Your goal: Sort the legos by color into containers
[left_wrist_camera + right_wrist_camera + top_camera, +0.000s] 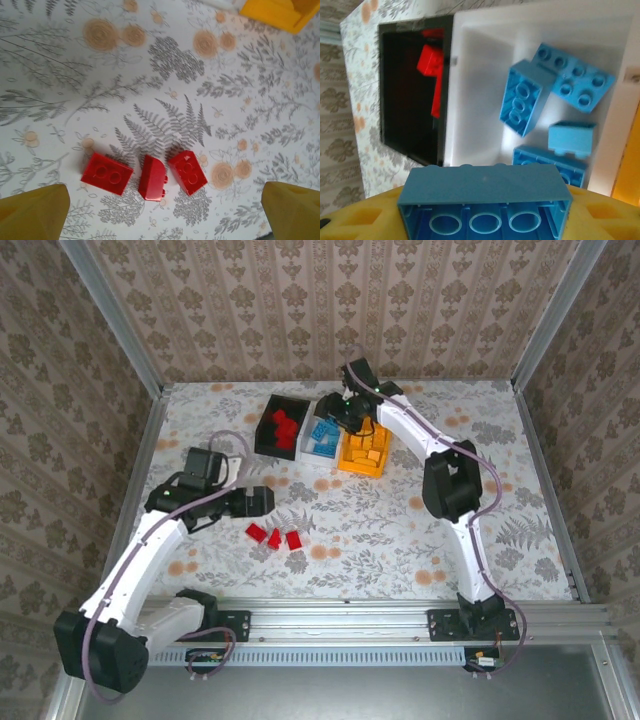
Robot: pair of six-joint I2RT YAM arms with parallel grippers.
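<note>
Tabletop [400, 530] under a pale floral cloth, walled on three sides with patterned paper. My two arms reach in from the near edge.

My left gripper [262, 502] hangs low over the left half of the table. Its yellow fingers [30, 212] are spread wide with nothing between them. Just beyond the fingertips, three loose red bricks [274, 536] lie close together in a short row on the cloth. Through my left wrist camera, the outer two show their hollow undersides and the middle one lies on its side.

At the far centre of the table stand three bins joined in a row. The black bin [262, 440] is on the left and holds red bricks [285, 425]. The white bin [308, 450] is in the middle and holds blue bricks [322, 435]. The orange bin [348, 465] is on the right and holds orange bricks [368, 452].

My right gripper [347, 416] hovers above the white bin. Its fingers [360, 217] are clamped on a held blue brick [485, 200], a long one with its hollow underside facing my wrist camera. Below it, four blue bricks lie on the white floor, and two of them [524, 97] have their undersides turned up. In the black bin beside it, several red bricks lie piled together.
</note>
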